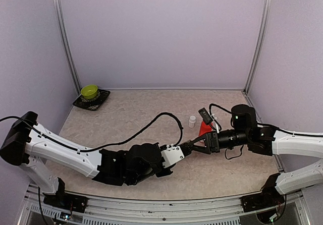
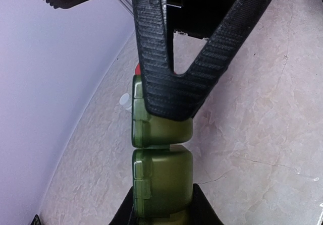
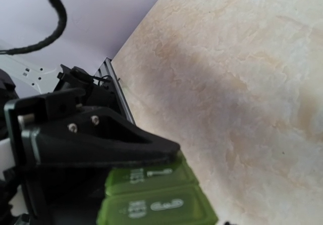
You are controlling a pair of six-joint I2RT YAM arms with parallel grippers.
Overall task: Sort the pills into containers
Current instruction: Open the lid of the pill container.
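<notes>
My left gripper (image 1: 187, 147) (image 2: 161, 212) is shut on the near end of the containers (image 2: 161, 169), a dark green strip held above the table. In the right wrist view the strip's lids (image 3: 156, 200) show pale marks and look closed. My right gripper (image 1: 200, 146) meets the strip's far end. One of its black fingers (image 2: 166, 94) lies across the far compartment. Its jaws do not clamp the strip yet. A finger of the left gripper (image 3: 101, 144) covers part of the strip in the right wrist view. No pills are in view.
A red bottle (image 1: 204, 128) and a tiny white bottle (image 1: 192, 121) stand just beyond the grippers. At the back left a green bowl (image 1: 89, 91) sits on a black plate (image 1: 103, 98). A black cable (image 1: 151, 121) loops over the table's middle.
</notes>
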